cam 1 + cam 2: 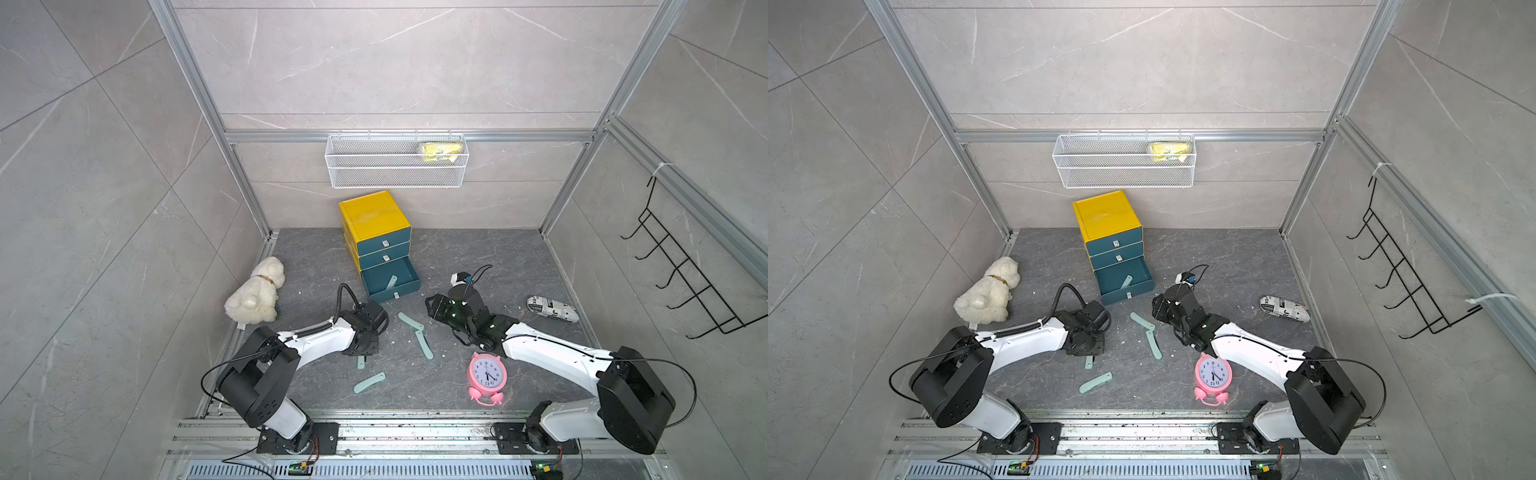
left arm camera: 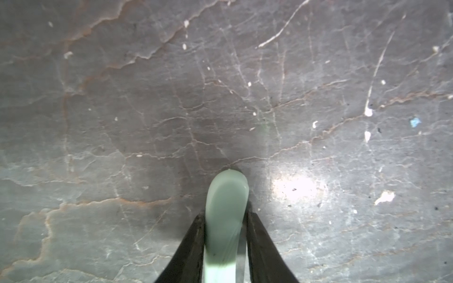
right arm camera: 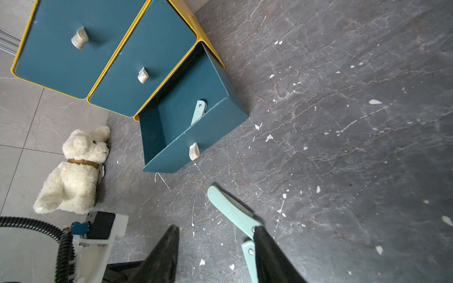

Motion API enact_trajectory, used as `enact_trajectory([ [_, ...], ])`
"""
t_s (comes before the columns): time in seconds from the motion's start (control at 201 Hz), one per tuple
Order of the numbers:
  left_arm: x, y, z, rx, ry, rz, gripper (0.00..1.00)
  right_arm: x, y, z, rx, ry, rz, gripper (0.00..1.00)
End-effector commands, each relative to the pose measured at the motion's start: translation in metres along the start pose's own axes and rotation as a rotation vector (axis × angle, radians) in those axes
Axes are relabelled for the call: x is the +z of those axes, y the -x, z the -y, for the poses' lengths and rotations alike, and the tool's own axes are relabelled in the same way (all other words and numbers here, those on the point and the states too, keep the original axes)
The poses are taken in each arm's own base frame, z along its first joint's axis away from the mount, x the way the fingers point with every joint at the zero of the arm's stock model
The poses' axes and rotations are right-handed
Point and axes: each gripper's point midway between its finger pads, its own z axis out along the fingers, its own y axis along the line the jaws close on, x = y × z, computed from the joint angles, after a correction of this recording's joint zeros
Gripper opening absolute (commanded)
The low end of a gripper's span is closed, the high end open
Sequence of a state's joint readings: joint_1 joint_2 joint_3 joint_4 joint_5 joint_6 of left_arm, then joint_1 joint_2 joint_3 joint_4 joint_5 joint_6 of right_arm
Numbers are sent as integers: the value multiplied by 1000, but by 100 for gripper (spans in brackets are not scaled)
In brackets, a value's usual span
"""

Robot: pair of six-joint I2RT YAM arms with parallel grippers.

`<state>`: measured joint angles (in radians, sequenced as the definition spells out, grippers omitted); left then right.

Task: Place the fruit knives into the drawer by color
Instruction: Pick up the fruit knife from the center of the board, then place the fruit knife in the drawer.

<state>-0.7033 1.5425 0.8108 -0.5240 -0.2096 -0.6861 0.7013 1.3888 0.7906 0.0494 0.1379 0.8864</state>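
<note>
**Left end effector** [image 2: 225, 216]: both fingers [image 2: 193, 240] press on the sides of a mint-teal fruit knife, clamped. The held knife [image 2: 226, 193] sticks out past the fingertips over the dark stone table [image 2: 122, 98]. Contact between its rounded end and the table cannot be judged. In a top view only a short stub of it shows below the wrist [image 1: 361, 362].

**Right end effector** [image 3: 215, 229]: fingers apart, nothing between them. It hangs well above the table, just beside the two knives that lie in a shallow V with their ends touching [image 1: 410, 322] [image 1: 424, 344]. In the right wrist view one finger overlaps the spot where they meet.

**Drawer cabinet** [image 1: 374, 216]: yellow body, standing at the back of the table by the wall. The upper two fronts are closed and the bottom drawer [image 1: 409, 286] is pulled out. One mint-teal knife in the drawer [image 1: 391, 282] leans on the inside of the front wall.

**Lone knife** [image 1: 369, 382]: flat on the table toward the front, near the held knife but apart from it.

Every knife in view is mint-teal.

**Other items:** plush dog [image 1: 255, 297] on the left, pink alarm clock [image 1: 487, 376] by the right arm, newsprint pouch [image 1: 552, 308] on the right.
</note>
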Motion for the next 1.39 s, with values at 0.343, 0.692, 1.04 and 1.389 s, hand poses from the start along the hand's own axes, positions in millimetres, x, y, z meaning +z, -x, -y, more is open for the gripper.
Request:
enact_trajectory([
  [0.343,-54,40,5,9,-29,150,29,3,-4,5,17,-4,-10,52],
  [0.692,-108,130,35,70,-37,376,29,3,-3,4,21,-2,-10,52],
  [1.04,-95,233,67,198,120,527,29,0,-5,5,23,-2,-16,52],
  [1.389,-45,248,71,229,189,465,47,-4,-18,15,-11,-15,-61,54],
])
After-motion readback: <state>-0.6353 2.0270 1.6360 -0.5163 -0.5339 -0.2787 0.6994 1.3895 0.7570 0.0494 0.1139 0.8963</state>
